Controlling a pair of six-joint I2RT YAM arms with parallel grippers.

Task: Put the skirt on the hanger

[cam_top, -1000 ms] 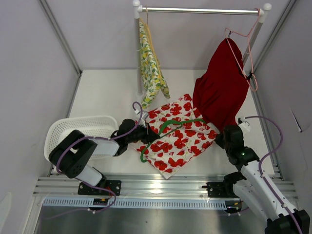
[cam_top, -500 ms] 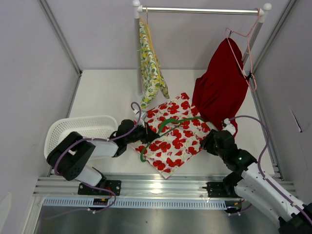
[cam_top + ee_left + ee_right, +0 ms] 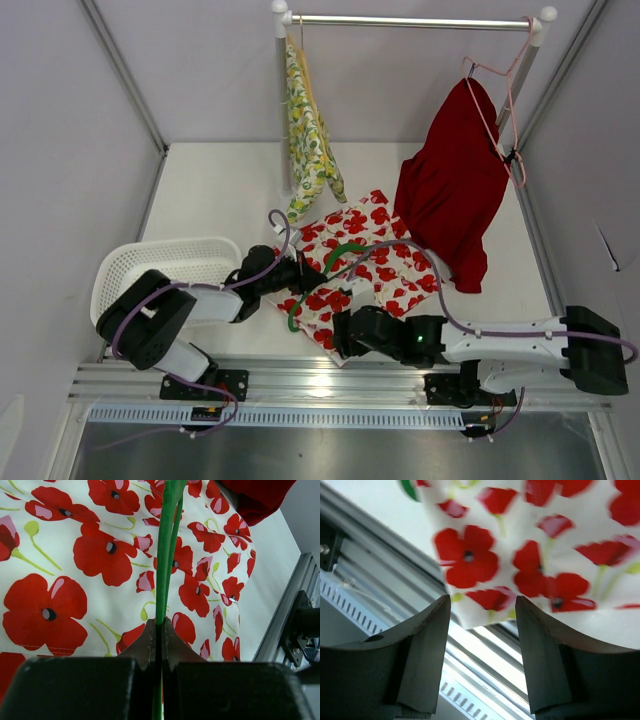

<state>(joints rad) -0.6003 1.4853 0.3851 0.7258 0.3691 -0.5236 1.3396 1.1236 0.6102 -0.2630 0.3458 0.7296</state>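
Observation:
The skirt (image 3: 375, 270), white with red poppies, lies flat on the table in the top view. A green hanger (image 3: 340, 255) lies across it. My left gripper (image 3: 298, 276) is at the skirt's left edge, shut on the hanger's thin green bar (image 3: 165, 555), which runs away over the skirt (image 3: 100, 580) from the left gripper (image 3: 160, 625). My right gripper (image 3: 345, 335) is stretched leftward along the front, at the skirt's near corner. In the right wrist view the right gripper (image 3: 482, 607) stands open, with the skirt's corner (image 3: 490, 605) just above the gap and nothing held.
A white basket (image 3: 150, 270) sits at the left. The rack rail (image 3: 410, 20) at the back carries a yellow lemon-print garment (image 3: 305, 140) and a red garment (image 3: 450, 180) on a pink hanger (image 3: 512, 120). Aluminium rails (image 3: 320, 385) run along the near edge.
My right arm swung from the skirt's right side leftward along the front to its near corner, and its gripper opened. The skirt's right edge shifted slightly. The left gripper stayed put.

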